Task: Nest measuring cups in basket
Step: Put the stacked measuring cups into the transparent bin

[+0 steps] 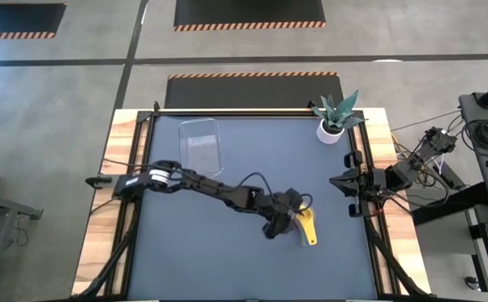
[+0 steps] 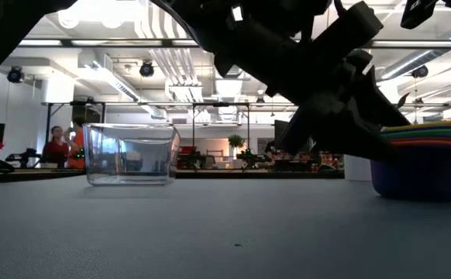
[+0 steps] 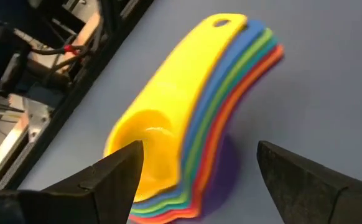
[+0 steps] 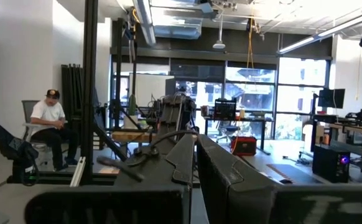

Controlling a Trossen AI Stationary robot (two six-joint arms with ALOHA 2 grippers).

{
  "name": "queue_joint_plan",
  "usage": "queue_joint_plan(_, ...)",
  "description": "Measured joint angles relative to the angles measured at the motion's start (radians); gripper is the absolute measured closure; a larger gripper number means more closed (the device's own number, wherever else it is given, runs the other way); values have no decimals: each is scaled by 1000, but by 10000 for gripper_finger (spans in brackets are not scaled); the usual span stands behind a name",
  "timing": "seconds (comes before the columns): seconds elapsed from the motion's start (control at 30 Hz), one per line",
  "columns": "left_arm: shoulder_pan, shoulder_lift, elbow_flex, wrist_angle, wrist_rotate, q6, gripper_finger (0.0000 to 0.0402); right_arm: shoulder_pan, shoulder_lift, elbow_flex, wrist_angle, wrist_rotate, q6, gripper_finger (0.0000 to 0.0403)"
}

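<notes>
The measuring cups (image 3: 168, 118) sit nested in one stack, yellow uppermost, their flat handles fanned out to show blue, green, orange and red edges. The stack rests on the dark table by the bottom cup's bowl (image 2: 419, 174), right of centre (image 1: 308, 226). My left gripper (image 3: 199, 149) is open just above and beside the stack's bowl end (image 1: 282, 220), one finger on each side. The clear basket (image 1: 202, 144) stands near the far left, holding nothing. My right gripper (image 4: 193, 158) is shut and parked at the table's right edge (image 1: 350, 183). My left gripper comes at the stack slanting down from the table's left. One fingertip (image 3: 128, 162) shows against the yellow cup's bowl (image 3: 153, 140), and I cannot tell whether it touches. The other finger (image 3: 287, 171) stands apart from the stack.
A white pot with a green plant (image 1: 332, 126) stands at the far right corner. The basket (image 2: 129, 153) is well to the left of the stack. Bare dark table lies between them and along the near edge. People sit in the room beyond the table.
</notes>
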Motion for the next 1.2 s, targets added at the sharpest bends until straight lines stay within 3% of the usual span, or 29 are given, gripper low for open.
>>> queue_joint_plan(0.5,-1,-3,0,-7,19,68,126,0,0,0,-5,0,8,394)
queue_joint_plan(1.2,-1,62,61,4,-30,75,219,0,0,0,-4,0,7,394)
